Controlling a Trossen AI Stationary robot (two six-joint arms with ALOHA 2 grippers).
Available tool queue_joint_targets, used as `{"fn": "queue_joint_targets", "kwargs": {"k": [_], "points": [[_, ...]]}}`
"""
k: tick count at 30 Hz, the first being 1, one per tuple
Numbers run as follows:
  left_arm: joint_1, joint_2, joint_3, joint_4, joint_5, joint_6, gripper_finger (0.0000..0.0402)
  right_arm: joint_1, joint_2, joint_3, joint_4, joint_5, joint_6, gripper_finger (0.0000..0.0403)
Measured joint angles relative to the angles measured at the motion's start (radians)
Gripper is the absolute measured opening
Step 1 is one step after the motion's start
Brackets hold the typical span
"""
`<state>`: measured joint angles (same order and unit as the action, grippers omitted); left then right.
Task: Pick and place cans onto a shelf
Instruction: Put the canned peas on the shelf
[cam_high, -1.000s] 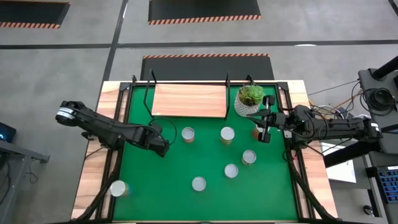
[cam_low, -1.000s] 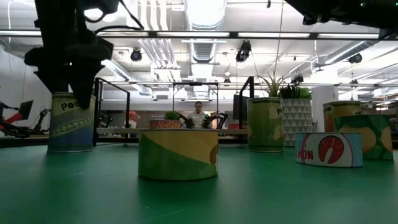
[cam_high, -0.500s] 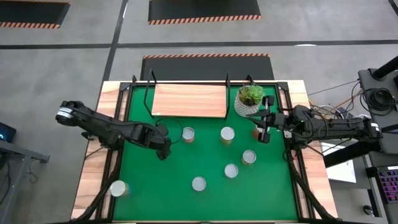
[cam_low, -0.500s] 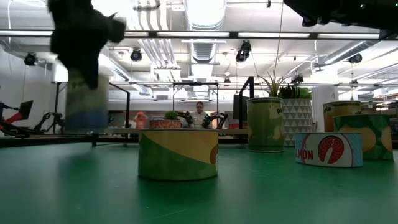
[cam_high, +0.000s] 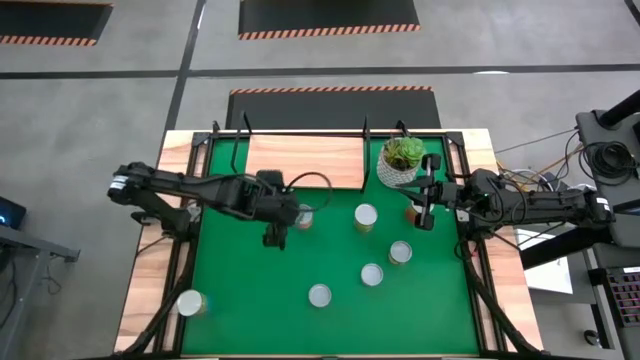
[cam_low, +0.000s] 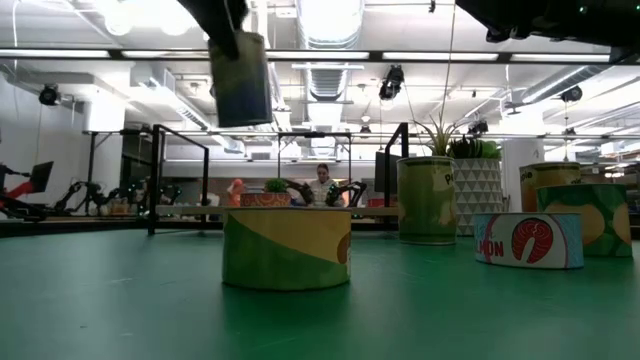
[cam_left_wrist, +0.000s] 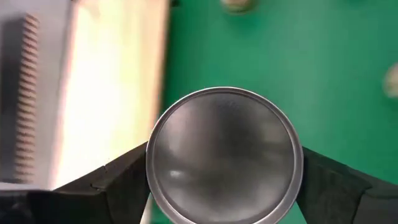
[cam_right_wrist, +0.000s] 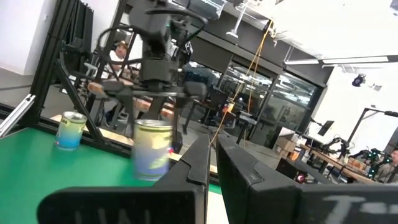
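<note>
My left gripper (cam_high: 277, 232) is shut on a can (cam_left_wrist: 224, 155) with a silver top and a green and pale label (cam_right_wrist: 152, 149). It hangs high over the green mat (cam_low: 240, 80); in the high view the gripper covers it. The light-wood shelf (cam_high: 305, 160) stands just beyond it at the far edge. More cans stand on the mat (cam_high: 365, 215) (cam_high: 400, 252) (cam_high: 372, 273) (cam_high: 320, 295), and one shows partly beside the gripper (cam_high: 303, 216). My right gripper (cam_high: 427, 207) waits shut at the right, by the plant pot. My left gripper pinches the can between its two fingers, on opposite sides of the side wall just under the top rim (cam_left_wrist: 149, 168). The fingers (cam_left_wrist: 329, 186) come from above, slanting down. The can hangs below them, nearly upright and lifted clear of the mat.
A white pot with a green plant (cam_high: 400, 160) stands at the shelf's right end. An orange can (cam_high: 413, 210) sits by my right gripper. One can (cam_high: 190, 303) stands on the mat at its near left edge. Black frame bars (cam_high: 215, 150) flank the shelf.
My left gripper has risen from the mat with the can and gone toward the table's right and the shelf, rolling its wrist as it went. The can, which stood on the mat a second ago, is lifted well clear.
</note>
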<state>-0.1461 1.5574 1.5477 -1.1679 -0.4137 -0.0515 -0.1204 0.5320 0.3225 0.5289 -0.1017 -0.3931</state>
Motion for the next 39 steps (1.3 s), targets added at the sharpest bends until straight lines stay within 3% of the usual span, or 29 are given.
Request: {"fn": "queue_joint_targets", "kwargs": {"k": [4, 10, 21, 25, 30, 39], "points": [[0.081, 0.023, 0.013, 0.020, -0.082, 0.179, 0.0307, 0.000, 0.000, 0.000, 0.000, 0.000, 0.000, 0.0018], [0.260, 0.034, -0.009, 0.052, -0.065, 0.297, 0.0307, 0.000, 0.000, 0.000, 0.000, 0.000, 0.013, 0.0018], [0.571, 0.033, -0.142, 0.203, 0.232, 0.424, 0.0307, 0.000, 0.000, 0.000, -0.025, 0.000, 0.027, 0.0018], [0.640, 0.033, -0.192, 0.263, 0.250, 0.442, 0.0307, 0.000, 0.000, 0.000, -0.026, 0.000, 0.027, 0.0018], [0.702, 0.034, -0.221, 0.267, 0.254, 0.336, 0.0307, 0.000, 0.000, 0.000, -0.026, 0.000, 0.026, 0.0018], [0.723, 0.030, -0.277, 0.285, 0.316, 0.332, 0.0307, 0.000, 0.000, 0.000, -0.026, 0.000, 0.022, 0.0018]]}}
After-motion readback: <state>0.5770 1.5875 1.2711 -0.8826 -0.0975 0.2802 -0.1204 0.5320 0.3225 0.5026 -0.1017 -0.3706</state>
